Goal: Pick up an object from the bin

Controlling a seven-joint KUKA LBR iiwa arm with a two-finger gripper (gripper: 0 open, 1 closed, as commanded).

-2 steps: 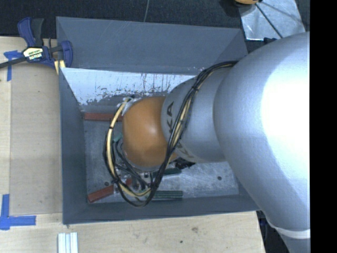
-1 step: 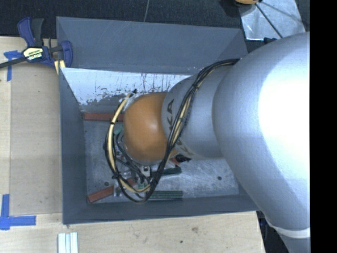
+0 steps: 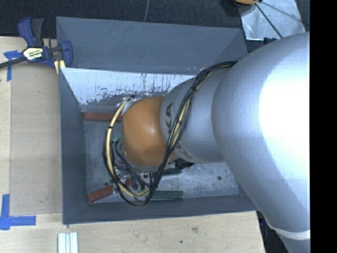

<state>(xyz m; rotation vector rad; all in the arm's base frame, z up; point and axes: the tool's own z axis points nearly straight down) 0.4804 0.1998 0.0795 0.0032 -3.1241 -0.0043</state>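
Part of the gripper's dark body (image 3: pixel 129 177) shows low in the bin's left half, beneath the arm's wrist. A short reddish-brown block (image 3: pixel 100 195) lies just to its left, near the bin's front left corner. A thin dark rod (image 3: pixel 168 195) lies flat along the front wall, just right of the gripper. Along the back wall at the left lies a long reddish-brown stick (image 3: pixel 101 116), with its right end hidden behind the wrist.
The arm reaches in from the right and covers the middle and right of the bin. An orange cover and looped yellow and black cables sit on its wrist. Bare scuffed floor shows at the front right.
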